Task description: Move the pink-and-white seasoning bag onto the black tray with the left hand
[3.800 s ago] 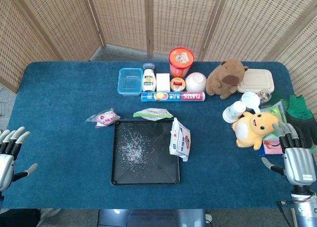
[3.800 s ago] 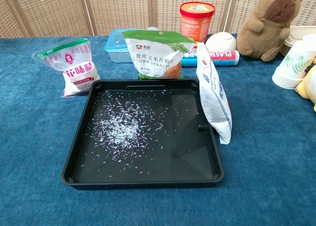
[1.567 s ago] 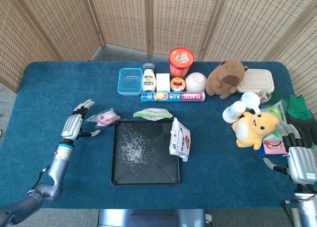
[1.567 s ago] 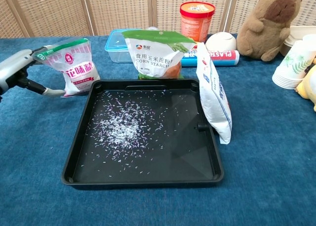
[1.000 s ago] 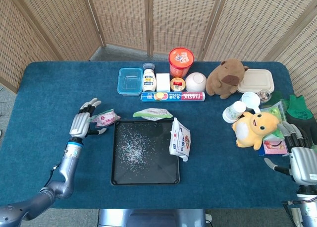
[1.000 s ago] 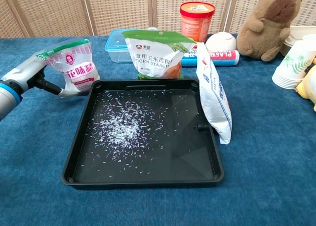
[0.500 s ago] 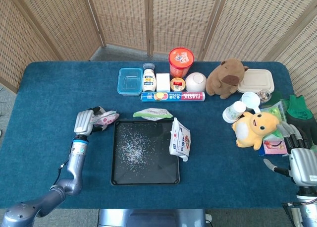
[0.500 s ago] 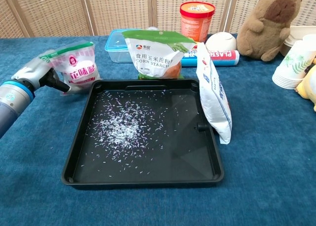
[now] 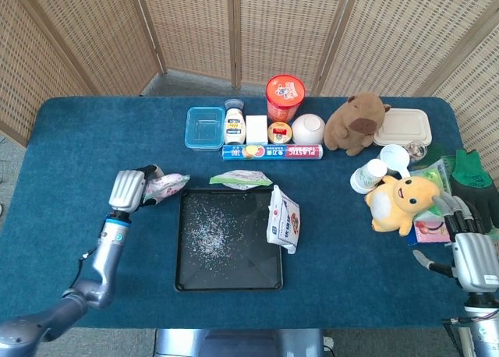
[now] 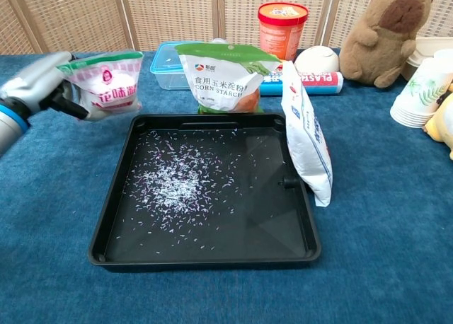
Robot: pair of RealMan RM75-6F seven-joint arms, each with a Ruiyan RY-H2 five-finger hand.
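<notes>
My left hand grips the pink-and-white seasoning bag and holds it lifted off the table, just left of the black tray's far left corner. White grains are scattered over the tray's floor. My right hand is held above the table's right front edge with fingers apart and nothing in it; the chest view does not show it.
A green corn starch bag stands at the tray's far edge and a white-and-blue bag leans on its right rim. Behind are a blue box, bottles, an orange tub, a plastic wrap roll, plush toys, cups.
My left hand reached in from the table's left edge, closed its fingers on the seasoning bag, and has now lifted it off the table. The right hand has stayed put.
</notes>
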